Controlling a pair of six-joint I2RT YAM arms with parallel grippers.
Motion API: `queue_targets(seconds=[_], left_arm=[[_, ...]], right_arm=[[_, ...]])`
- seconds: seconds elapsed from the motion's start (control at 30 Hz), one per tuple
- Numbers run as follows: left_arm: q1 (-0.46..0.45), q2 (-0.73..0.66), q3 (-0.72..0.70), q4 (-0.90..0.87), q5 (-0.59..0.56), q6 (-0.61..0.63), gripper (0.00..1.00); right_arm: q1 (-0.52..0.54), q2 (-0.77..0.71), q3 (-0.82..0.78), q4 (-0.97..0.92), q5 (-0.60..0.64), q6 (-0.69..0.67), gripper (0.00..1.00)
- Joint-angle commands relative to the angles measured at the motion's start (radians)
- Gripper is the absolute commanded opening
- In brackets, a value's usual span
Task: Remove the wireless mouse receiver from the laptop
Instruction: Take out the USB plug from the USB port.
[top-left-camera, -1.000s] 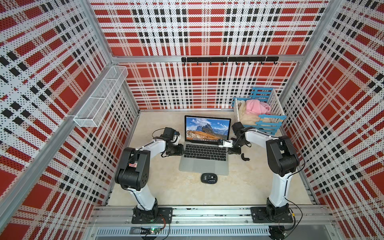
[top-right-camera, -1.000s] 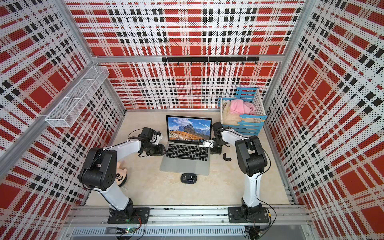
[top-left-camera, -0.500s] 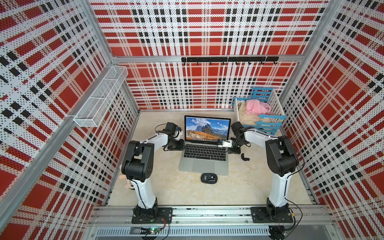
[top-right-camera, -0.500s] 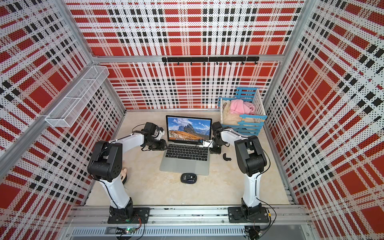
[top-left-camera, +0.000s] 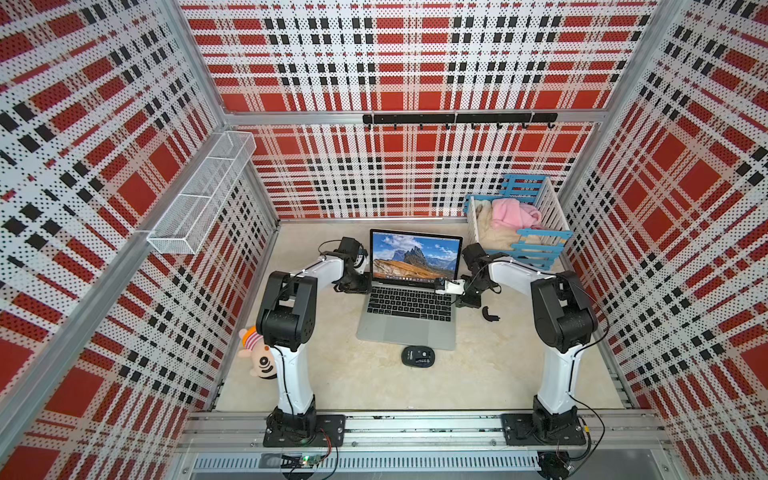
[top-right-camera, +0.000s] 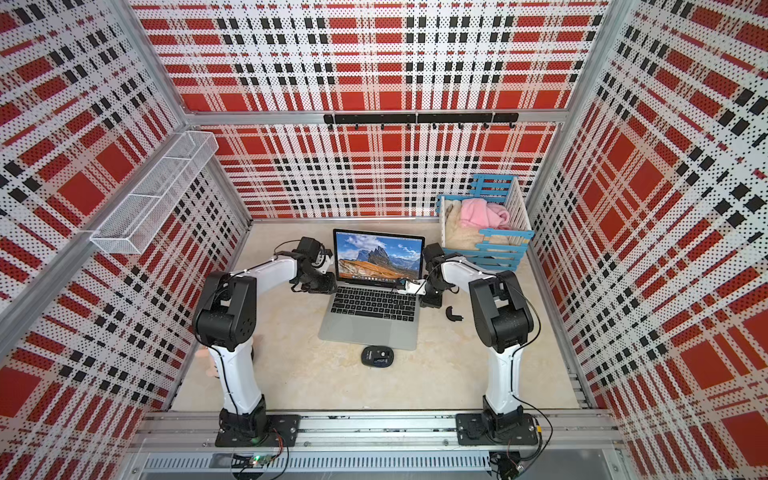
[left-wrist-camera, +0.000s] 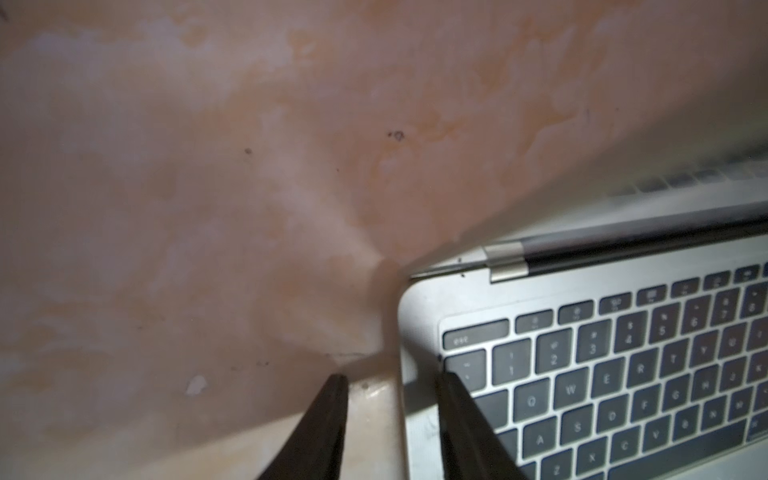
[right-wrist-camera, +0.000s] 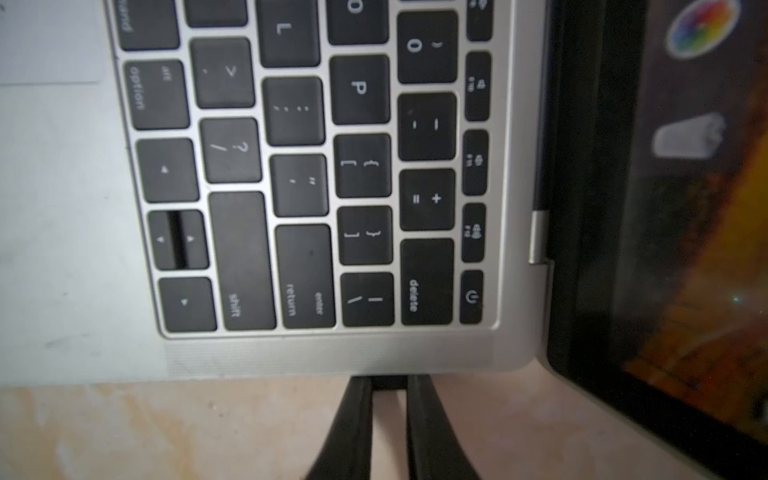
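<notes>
Nothing fancy here: the white-and-black left arm (top-left-camera: 299, 386) and its twin right arm (top-left-camera: 557, 382) are built from glossy white rounded links joined by chunky black joint housings. Thin black cables (top-left-camera: 603, 428) are looped outside, and black bolted base plates (top-left-camera: 328, 430) are fitted underneath. The left gripper (left-wrist-camera: 392, 376) and right gripper (right-wrist-camera: 388, 380) are tipped with slim black tapered fingers (right-wrist-camera: 353, 424).

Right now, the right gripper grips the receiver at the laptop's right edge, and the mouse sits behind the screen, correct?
No: the mouse lies in front of the laptop, as both top views show. The right gripper does grip the receiver at the laptop's right edge.
</notes>
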Motion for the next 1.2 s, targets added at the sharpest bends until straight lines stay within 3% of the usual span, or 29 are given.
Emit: queue_targets(seconds=[0.0, 0.17, 0.3, 0.5, 0.83, 1.17], left_arm=[[-0.025, 0.058, -0.016, -0.071, 0.028, 0.047, 0.41], [-0.065, 0.059, -0.007, -0.088, 0.036, 0.055, 0.39], [-0.078, 0.084, -0.016, -0.103, 0.033, 0.060, 0.31], [-0.085, 0.105, -0.021, -0.131, -0.069, 0.050, 0.27], [-0.093, 0.110, -0.023, -0.149, -0.185, 0.039, 0.27], [-0.098, 0.107, -0.020, -0.155, -0.220, 0.036, 0.27]], right_arm=[[0.038, 0.071, -0.040, 0.093, -0.034, 0.007, 0.17], [0.038, 0.073, -0.048, 0.102, -0.035, 0.010, 0.16], [0.039, 0.078, -0.045, 0.103, -0.034, 0.011, 0.13], [0.039, 0.054, -0.072, 0.131, -0.001, 0.012, 0.00], [0.035, -0.020, -0.138, 0.152, 0.070, 0.006, 0.00], [-0.010, -0.064, -0.179, 0.138, 0.079, 0.006, 0.00]])
